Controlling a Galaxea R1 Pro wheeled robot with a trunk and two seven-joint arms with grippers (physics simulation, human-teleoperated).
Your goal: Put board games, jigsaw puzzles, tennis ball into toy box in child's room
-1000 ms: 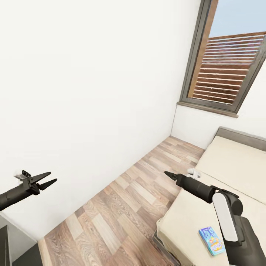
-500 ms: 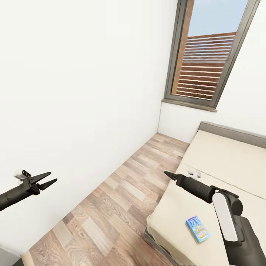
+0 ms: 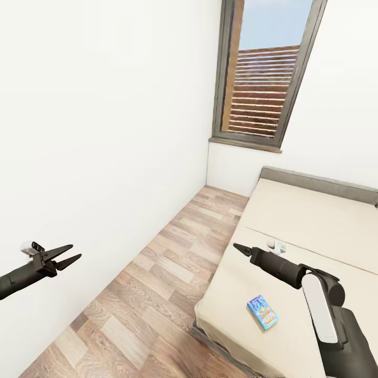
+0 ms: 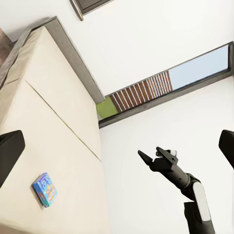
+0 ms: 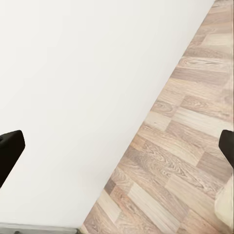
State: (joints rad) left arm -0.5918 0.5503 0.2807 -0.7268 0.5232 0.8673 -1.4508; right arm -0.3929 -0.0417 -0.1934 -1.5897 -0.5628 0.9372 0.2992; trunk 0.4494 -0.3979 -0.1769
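Note:
A small blue board game lies flat on the bed, near its front corner; it is also in the left wrist view as the blue box. My right gripper hangs above the bed's floor-side edge, a little farther along the bed than the box. Its fingers stand wide apart with nothing between them. My left gripper is open and empty, held out in front of the white wall at the left. The table and the toy box are out of view.
A wood-plank floor runs between the white wall and the bed. A tall grey-framed window stands beyond the dark grey headboard. The beige mattress stretches toward the headboard.
The whole view has swung, so the bed, window and blue board game sit further left and more of the mattress shows. Both arms keep the same pose.

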